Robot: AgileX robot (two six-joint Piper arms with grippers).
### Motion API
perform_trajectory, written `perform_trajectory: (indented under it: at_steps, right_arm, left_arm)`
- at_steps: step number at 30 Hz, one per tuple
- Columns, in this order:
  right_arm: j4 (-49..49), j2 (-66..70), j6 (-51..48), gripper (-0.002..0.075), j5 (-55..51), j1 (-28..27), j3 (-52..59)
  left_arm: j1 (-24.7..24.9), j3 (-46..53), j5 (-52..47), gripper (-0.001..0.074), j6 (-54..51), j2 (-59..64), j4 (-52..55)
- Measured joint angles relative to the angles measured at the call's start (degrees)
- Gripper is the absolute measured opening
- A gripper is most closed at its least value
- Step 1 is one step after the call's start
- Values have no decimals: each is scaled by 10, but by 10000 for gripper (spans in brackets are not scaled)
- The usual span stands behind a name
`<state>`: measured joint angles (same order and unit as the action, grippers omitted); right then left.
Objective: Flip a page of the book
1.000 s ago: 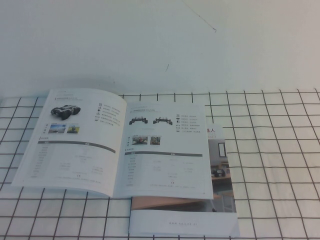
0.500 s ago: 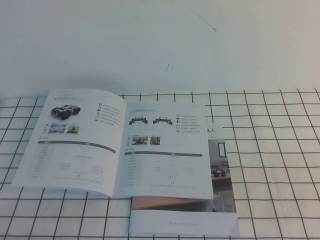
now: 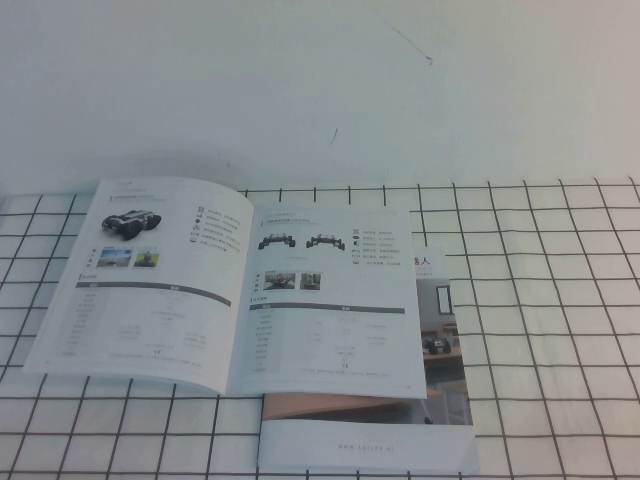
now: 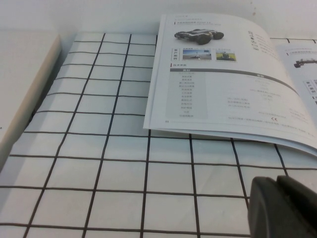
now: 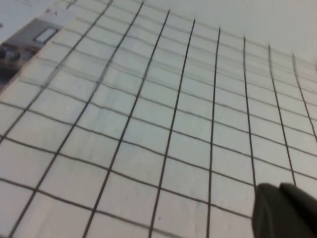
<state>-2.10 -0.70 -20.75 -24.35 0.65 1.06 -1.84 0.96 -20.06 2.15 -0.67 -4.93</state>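
1. The second booklet (image 3: 440, 330) lies mostly hidden under the book (image 3: 240, 285).
2. The book's table print is too small to read.
3. Picture edges cut off the left hand (image 4: 283, 208) and right hand (image 5: 285, 210).

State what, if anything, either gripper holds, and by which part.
Nothing is held. The left gripper and the shut right gripper hang over bare checked cloth, clear of the open book.
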Motion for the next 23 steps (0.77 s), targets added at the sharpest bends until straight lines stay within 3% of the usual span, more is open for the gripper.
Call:
perform_trajectory:
  at_steps: [23]
  right_arm:
    - [-1,0,1,-2,27,0,4]
  left_arm:
    - [0,1,1,-3,0,0,0]
